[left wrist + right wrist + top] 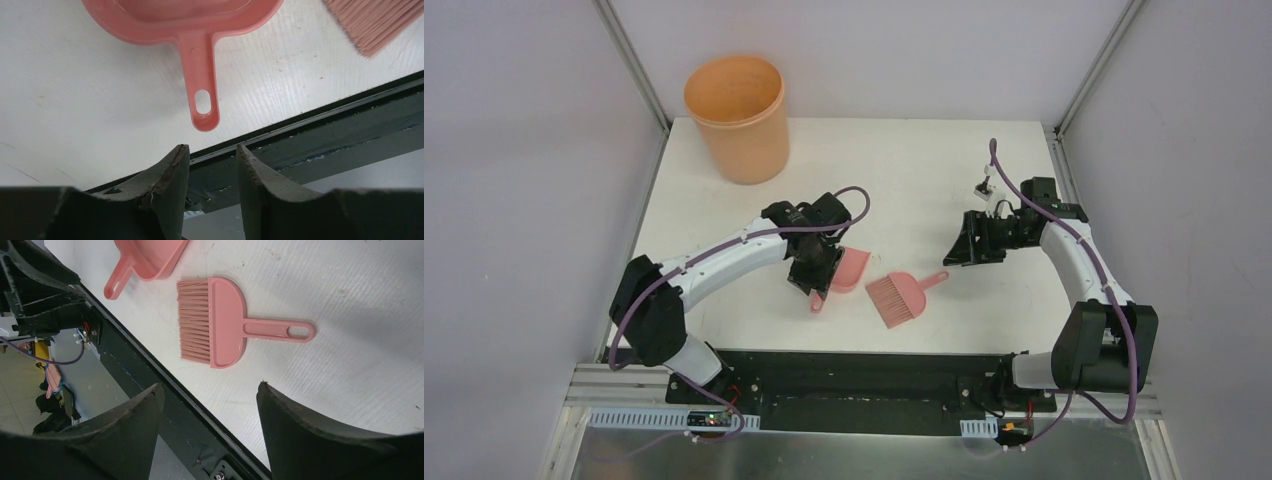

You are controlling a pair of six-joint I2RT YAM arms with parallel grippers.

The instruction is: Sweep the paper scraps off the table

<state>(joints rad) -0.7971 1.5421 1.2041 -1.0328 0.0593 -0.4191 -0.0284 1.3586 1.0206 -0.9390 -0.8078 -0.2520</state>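
Top view. Table [944, 170] white, black front edge at 6 o'clock. Orange bucket [736, 120] upright at the table's 11 o'clock corner.

Dustpan [854, 268] lies a little toward 6 o'clock of the table's middle, handle pointing to 7 o'clock. Brush [896, 298] lies flat just beside it at 3 o'clock, with bristles toward 7 o'clock and handle toward 2 o'clock. Cannot tell if the two touch.

Left gripper [210, 152] hangs over the handle side of the dustpan, and the wrist covers part of the pan from above. Left wrist view: jaws parted narrowly with nothing between them. The dustpan handle, with its hang hole, points to 6 o'clock at the fingers and stops short of them. Brush bristles show at 1 o'clock.

Right gripper [210, 385] sits at 2 o'clock of the brush, apart from it and aimed toward 9 o'clock. Right wrist view: jaws spread wide and holding nothing. Between and beyond the fingers the brush shows in full, bristles at 9 o'clock and handle at 3 o'clock. The dustpan is at 11 o'clock.

Scraps: cannot tell where they lie. No view shows the whole inside of the dustpan or the bottom of the bucket.
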